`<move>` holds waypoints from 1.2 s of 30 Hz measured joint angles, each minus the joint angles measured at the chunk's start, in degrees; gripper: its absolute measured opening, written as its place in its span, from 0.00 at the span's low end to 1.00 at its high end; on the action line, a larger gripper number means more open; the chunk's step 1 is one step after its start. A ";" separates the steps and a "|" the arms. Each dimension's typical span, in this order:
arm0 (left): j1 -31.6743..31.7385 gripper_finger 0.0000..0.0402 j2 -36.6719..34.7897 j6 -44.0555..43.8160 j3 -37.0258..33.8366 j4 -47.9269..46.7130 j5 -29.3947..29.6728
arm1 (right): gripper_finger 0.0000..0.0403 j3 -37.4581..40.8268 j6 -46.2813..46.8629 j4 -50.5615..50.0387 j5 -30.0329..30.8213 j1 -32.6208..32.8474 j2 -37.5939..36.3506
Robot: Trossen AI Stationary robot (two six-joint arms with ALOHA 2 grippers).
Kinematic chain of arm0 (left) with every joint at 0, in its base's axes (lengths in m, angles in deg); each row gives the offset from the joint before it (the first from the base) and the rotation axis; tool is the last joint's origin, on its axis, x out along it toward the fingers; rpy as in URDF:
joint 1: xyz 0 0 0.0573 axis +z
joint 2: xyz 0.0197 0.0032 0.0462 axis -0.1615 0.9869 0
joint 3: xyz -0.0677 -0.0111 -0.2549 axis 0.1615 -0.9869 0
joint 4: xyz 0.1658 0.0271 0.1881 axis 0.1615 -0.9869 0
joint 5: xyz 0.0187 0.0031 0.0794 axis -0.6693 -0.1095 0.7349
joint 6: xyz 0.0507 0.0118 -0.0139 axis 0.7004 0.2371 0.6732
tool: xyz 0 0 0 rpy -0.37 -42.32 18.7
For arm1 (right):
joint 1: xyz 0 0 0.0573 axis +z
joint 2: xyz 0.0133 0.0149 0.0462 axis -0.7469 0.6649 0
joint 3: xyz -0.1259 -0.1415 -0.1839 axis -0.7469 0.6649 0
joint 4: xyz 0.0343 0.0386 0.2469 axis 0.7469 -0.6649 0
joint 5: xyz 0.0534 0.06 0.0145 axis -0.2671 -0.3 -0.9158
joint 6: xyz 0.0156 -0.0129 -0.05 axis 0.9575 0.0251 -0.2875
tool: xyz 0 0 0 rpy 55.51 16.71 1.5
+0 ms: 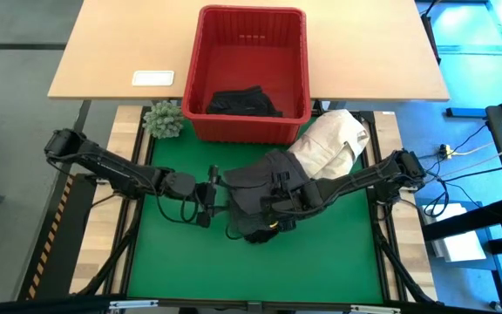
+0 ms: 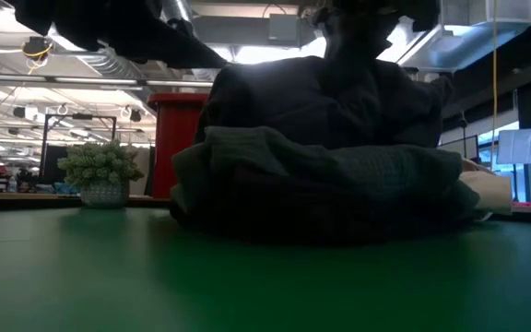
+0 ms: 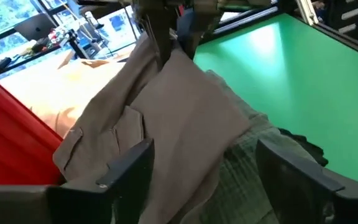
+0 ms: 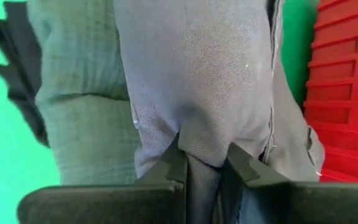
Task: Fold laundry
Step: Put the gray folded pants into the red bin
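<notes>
Three dark garments (image 1: 264, 187) piled, right tool (image 4: 204, 165) clamped on grey garment (image 4: 197, 74), left tool (image 3: 207, 171) apart.

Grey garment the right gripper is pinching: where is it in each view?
High: grey garment mid-mat, under both arms.
Low: dark mound at centre, over green cloth.
Left wrist: centre, hanging.
Right wrist: centre, pinched by right gripper.
Shared landmark: red basket.

Open-ceiling lab: exposed ducts (image 2: 109, 60), workbenches (image 2: 26, 189)
</notes>
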 joint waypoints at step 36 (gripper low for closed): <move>2.58 0.73 7.36 -10.71 0.11 10.21 8.11 | 0.10 -7.34 -1.87 3.70 3.92 -2.68 -0.09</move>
